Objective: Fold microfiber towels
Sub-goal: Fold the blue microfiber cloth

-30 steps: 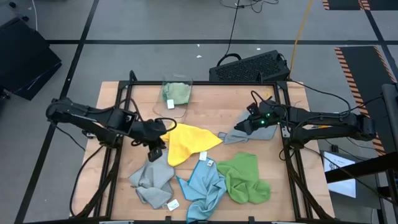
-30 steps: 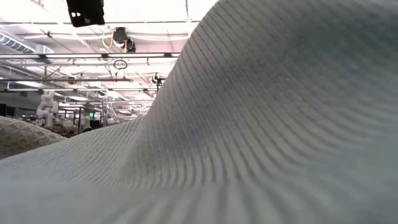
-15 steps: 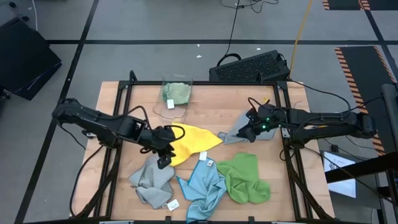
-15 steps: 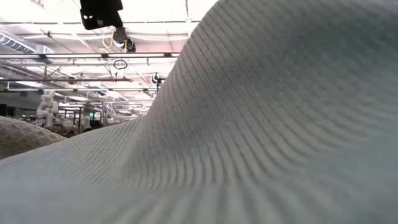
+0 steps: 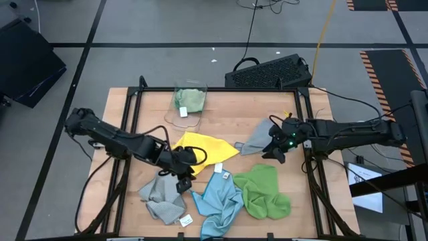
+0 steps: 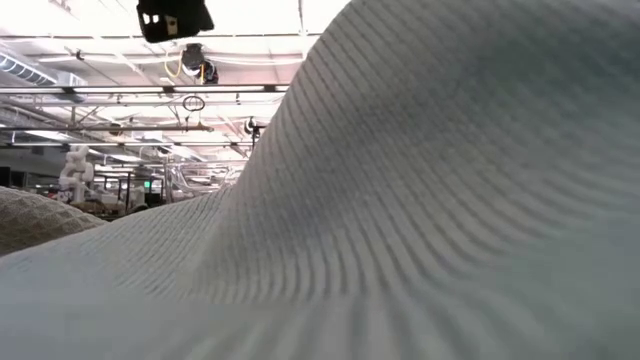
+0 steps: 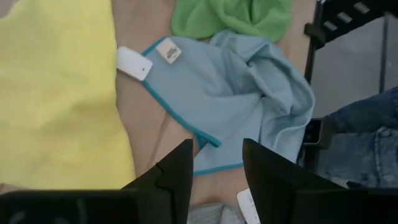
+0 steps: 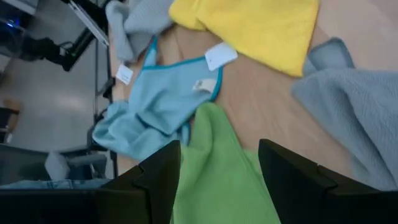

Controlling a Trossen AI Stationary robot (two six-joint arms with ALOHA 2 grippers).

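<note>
1. The left gripper [image 5: 184,179] hangs over the table [image 5: 227,114] between the yellow towel [image 5: 200,148] and the grey towel [image 5: 162,194] at the front left; its fingers [image 7: 176,174] stand apart with nothing between them
2. The right gripper [image 5: 277,152] sits just beside a second grey towel [image 5: 256,141] at the right, above the bright green towel [image 5: 262,190]; its fingers [image 8: 158,177] are apart and hold nothing
3. The light blue towel [image 5: 219,199], crumpled, lies between the front grey and bright green ones, white tags showing
4. A pale green towel [image 5: 190,100] sits in the clear bin [image 5: 180,119] at the table's back
5. The low view is filled by grey ribbed cloth [image 6: 420,220]
</note>
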